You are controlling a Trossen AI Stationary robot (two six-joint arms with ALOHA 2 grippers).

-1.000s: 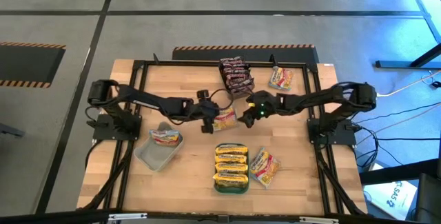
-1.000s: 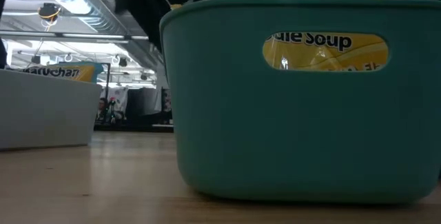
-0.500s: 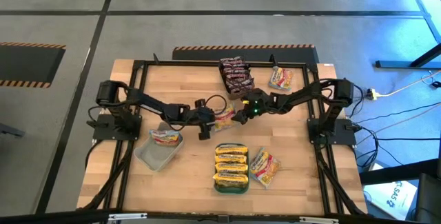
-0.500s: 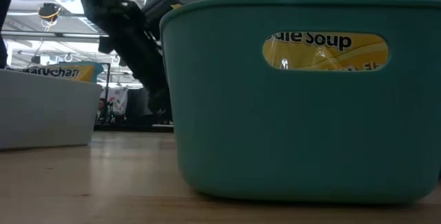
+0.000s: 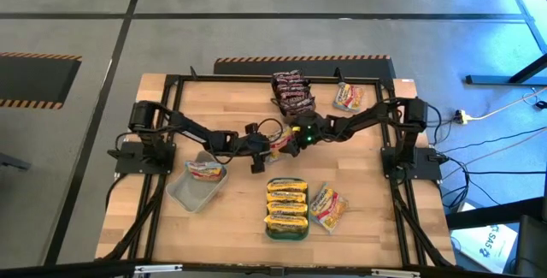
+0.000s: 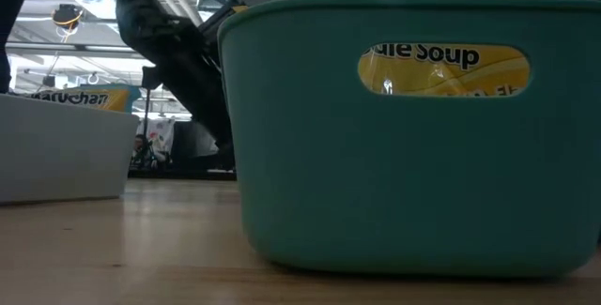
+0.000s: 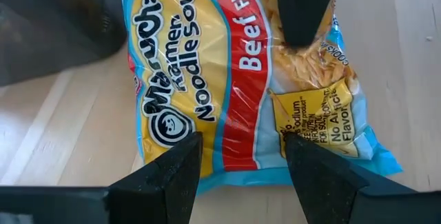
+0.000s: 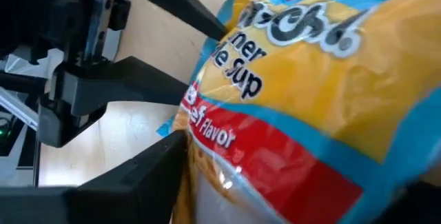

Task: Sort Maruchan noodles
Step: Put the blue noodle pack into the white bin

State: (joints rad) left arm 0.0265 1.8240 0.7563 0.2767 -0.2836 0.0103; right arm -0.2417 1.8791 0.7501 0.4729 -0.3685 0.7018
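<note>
Where both pincers meet, noodle packet (image 7: 241,79)

Grey floor (image 5: 85,21) with striped hazard tape (image 5: 299,58) surrounds the wooden table (image 5: 231,107).

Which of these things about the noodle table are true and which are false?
1. The teal tray holds yellow packets. True.
2. Both arms meet at one packet in the middle of the table. True: the left end effector and the right end effector are both at it.
3. That packet's label says Chicken Flavor. False: the left wrist view reads Beef Flavor.
4. The grey tray is empty. False: one packet lies in it.
5. The dark packets sit at the table's far edge. True.
</note>
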